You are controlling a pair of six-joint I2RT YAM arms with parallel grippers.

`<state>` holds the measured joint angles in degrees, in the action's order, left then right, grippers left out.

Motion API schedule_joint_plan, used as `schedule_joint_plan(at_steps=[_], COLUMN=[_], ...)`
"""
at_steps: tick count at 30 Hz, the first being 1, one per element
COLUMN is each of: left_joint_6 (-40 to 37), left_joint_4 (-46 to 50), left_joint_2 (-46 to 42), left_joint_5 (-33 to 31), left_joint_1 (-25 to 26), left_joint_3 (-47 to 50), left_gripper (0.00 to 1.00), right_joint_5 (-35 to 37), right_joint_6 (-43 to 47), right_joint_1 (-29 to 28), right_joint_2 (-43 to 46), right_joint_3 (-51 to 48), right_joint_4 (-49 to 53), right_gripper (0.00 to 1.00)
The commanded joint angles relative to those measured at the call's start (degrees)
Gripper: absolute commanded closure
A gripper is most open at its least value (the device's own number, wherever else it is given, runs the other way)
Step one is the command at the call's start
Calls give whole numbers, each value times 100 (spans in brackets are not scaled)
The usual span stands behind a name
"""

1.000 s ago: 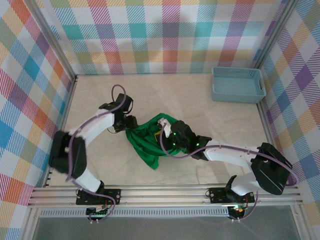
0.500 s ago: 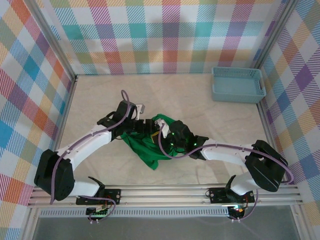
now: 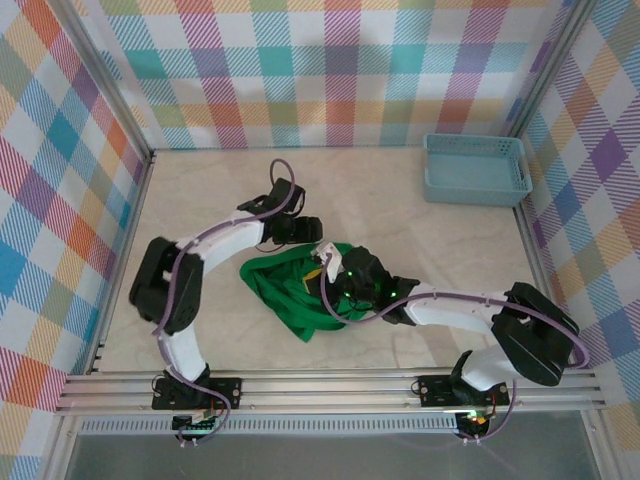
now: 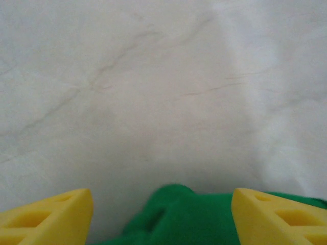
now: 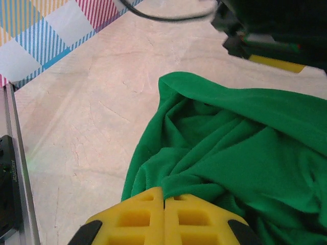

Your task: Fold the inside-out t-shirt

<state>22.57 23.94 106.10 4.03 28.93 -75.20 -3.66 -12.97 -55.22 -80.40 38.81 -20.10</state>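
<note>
The bright green t-shirt (image 3: 285,290) lies crumpled in a heap on the table's middle. My right gripper (image 3: 322,270) sits on the heap's right side, and its yellow fingers (image 5: 164,201) are pressed together on a fold of the t-shirt (image 5: 230,153). My left gripper (image 3: 308,230) is at the heap's far edge. In the left wrist view its yellow fingertips (image 4: 51,214) stand wide apart, the gripper (image 4: 161,200) open, with a lump of the green t-shirt (image 4: 194,219) low between them but not pinched. The left gripper (image 5: 265,38) also appears beyond the cloth in the right wrist view.
A light blue plastic basket (image 3: 475,168) stands at the back right. Plaid walls and metal frame posts (image 3: 135,170) bound the beige table (image 3: 420,230). Bare table lies to the left of and behind the shirt.
My left gripper has swung from the shirt's left side over to its far edge. The right gripper kept its hold, and the heap shifted slightly left.
</note>
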Motion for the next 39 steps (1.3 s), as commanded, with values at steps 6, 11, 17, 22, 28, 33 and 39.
schedule_joint_plan(at_steps=[6,11,17,22,28,33,39], left_joint_6=[589,924,764,713,976,1008,945], left_joint_4=[690,914,821,908,426,195,242], left_joint_2=[-411,-2160,-3728,-3197,-2402,-1722,-1198], left_joint_5=[-763,-1770,-1216,-735,-566,-546,-623], left_joint_1=[-531,-652,-151,972,1829,2204,2284], left_joint_3=[552,1277,1626,1420,1562,1332,1047], left_gripper=[28,24,20,18,18,18,20], right_joint_5=[960,1089,1134,1218,1816,1673,1773], right_joint_6=[366,656,714,153,-837,-1409,-1390], right_joint_1=[-33,114,249,251,249,250,250], right_joint_2=[1272,1814,2110,2113,2632,2678,2727], right_joint_3=[-23,375,295,-421,-1260,-1724,-1724], right_joint_4=[543,1309,1691,1689,2102,2104,2030], right_gripper=[100,100,100,100,100,100,100])
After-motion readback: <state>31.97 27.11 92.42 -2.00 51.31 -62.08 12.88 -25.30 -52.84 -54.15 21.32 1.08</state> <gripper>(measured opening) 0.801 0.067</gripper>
